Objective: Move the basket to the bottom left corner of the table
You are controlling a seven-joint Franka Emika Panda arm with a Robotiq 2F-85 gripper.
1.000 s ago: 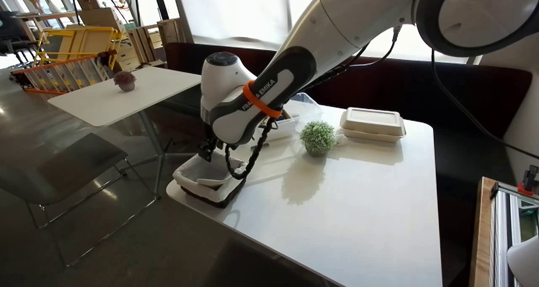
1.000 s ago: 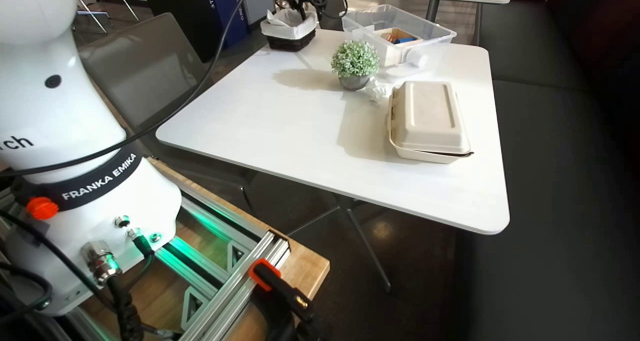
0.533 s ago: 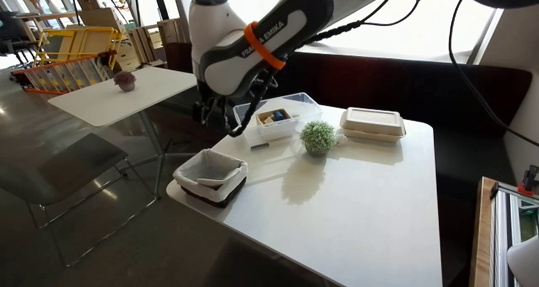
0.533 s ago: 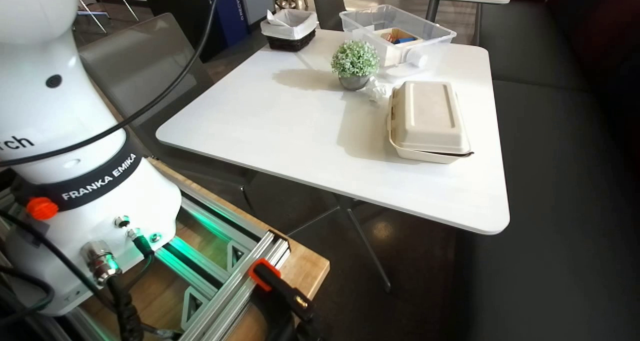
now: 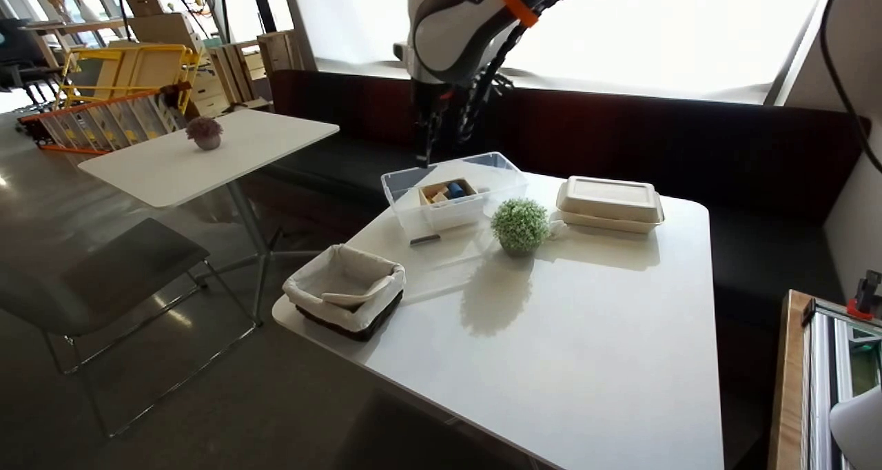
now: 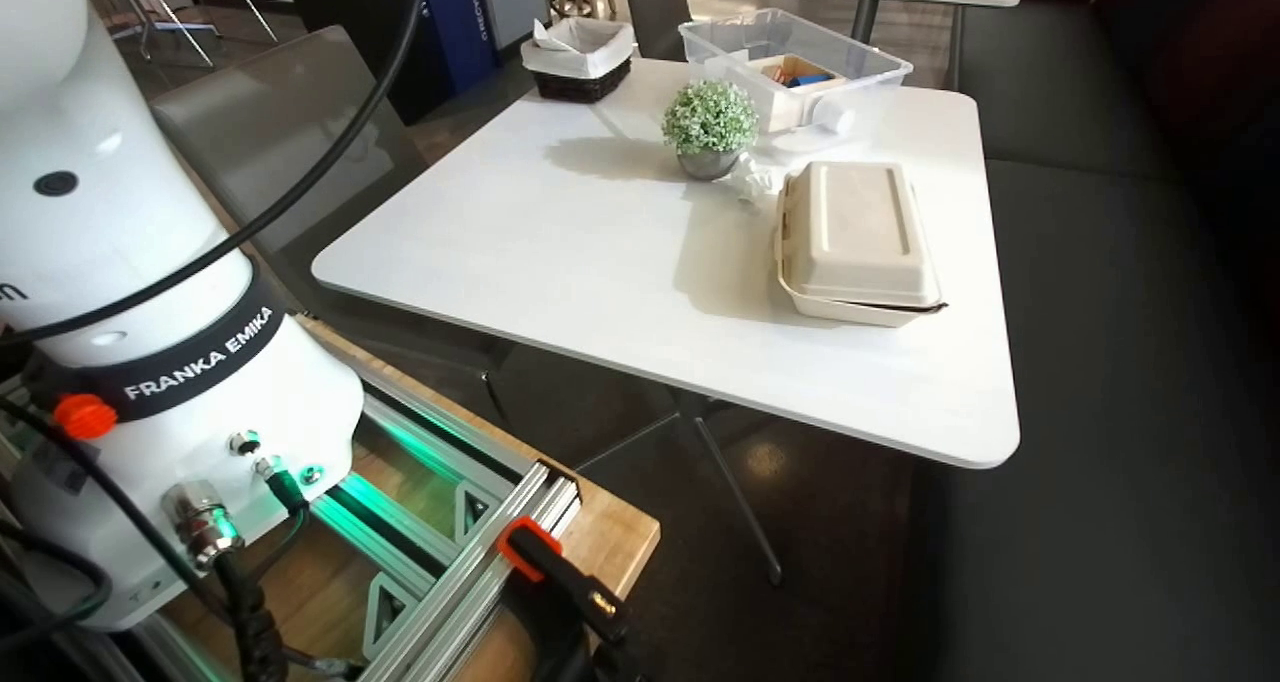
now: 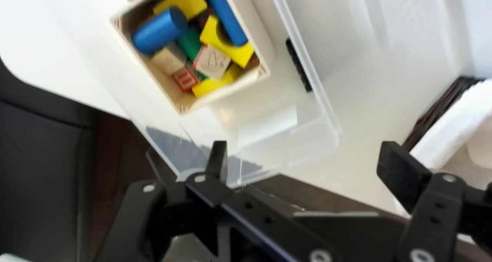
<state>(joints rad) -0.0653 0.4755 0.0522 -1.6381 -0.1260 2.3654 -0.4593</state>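
The basket (image 5: pixel 344 308), dark woven sides with a whitish lining folded over the rim, stands upright on the white table (image 5: pixel 586 346). It is at the rounded left corner in an exterior view, and at the far left corner of the table (image 6: pixel 540 232) in an exterior view where the basket (image 6: pixel 578 62) also shows. My gripper (image 5: pixel 426 156) is raised above the clear bin, apart from the basket. In the wrist view my gripper (image 7: pixel 303 146) is open with nothing between its fingers. The basket (image 7: pixel 453 127) is partly visible there at the right edge, behind one finger.
A clear bin (image 5: pixel 475 211) holds a wooden box of blocks (image 7: pixel 215 85). A potted plant (image 5: pixel 520 225), a beige takeout box (image 5: pixel 610 205) and a dark short bar (image 5: pixel 425 239) are on the table. A crumpled white piece (image 6: pixel 752 177) lies beside the plant.
My gripper has risen from the basket and moved right in an exterior view, to above the clear bin. The basket has stayed in place at the table corner.
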